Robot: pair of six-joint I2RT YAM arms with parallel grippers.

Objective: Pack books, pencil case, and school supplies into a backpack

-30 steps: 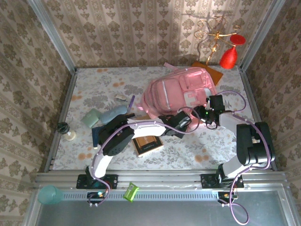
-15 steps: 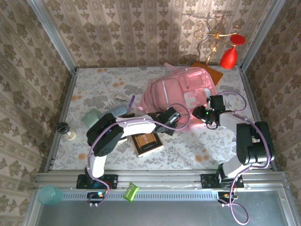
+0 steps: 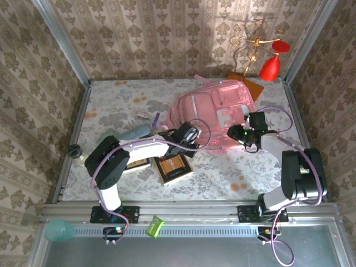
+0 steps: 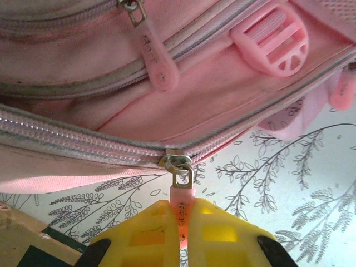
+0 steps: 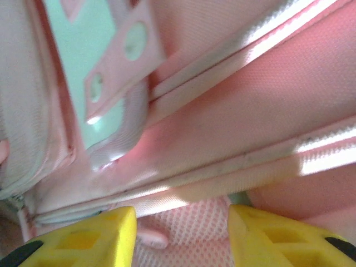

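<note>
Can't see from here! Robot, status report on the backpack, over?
Left gripper shut on zipper pull. Right gripper astride backpack fabric, grip unclear. Brown book lies nearby.

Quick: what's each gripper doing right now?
Left gripper: closed on the zipper pull of the backpack.
Right gripper: open over the backpack's mesh padding.

We slid our left gripper (image 3: 191,133), pinching the pink zip pull (image 4: 181,201), leftward along the near edge of the soft pink fabric backpack (image 3: 214,105); the arm (image 3: 139,149) swung left too, uncovering the thin brown paperback book (image 3: 173,167).
</note>
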